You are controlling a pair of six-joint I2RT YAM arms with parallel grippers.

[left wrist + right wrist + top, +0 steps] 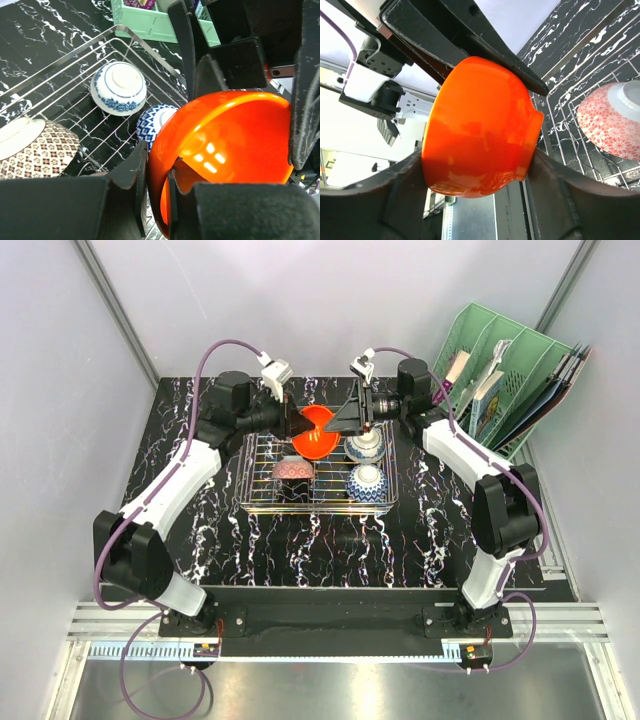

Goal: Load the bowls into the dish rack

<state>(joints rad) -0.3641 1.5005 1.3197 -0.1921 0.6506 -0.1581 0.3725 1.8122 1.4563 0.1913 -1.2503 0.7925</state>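
The plain orange-red bowl [318, 432] hangs on its side above the far part of the silver wire dish rack [262, 502]. My left gripper [297, 425] is shut on its rim [157, 195], one finger inside and one outside. My right gripper [347, 420] spans the bowl [480, 135] from rim to foot, and both fingers touch it. In the rack lie a pink-red patterned bowl [293, 471] and two blue-and-white bowls [364, 447] [367, 482], bottoms up. The left wrist view shows the blue-and-white ones [119, 87] [152, 125] too, and a brown-and-white checked bowl. The second pink-red bowl is hidden.
A green slotted file organiser [500, 380] with books and folders stands at the back right, close behind the right arm. The rack sits mid-table on the black marbled surface [300, 550]. White walls enclose the table on three sides.
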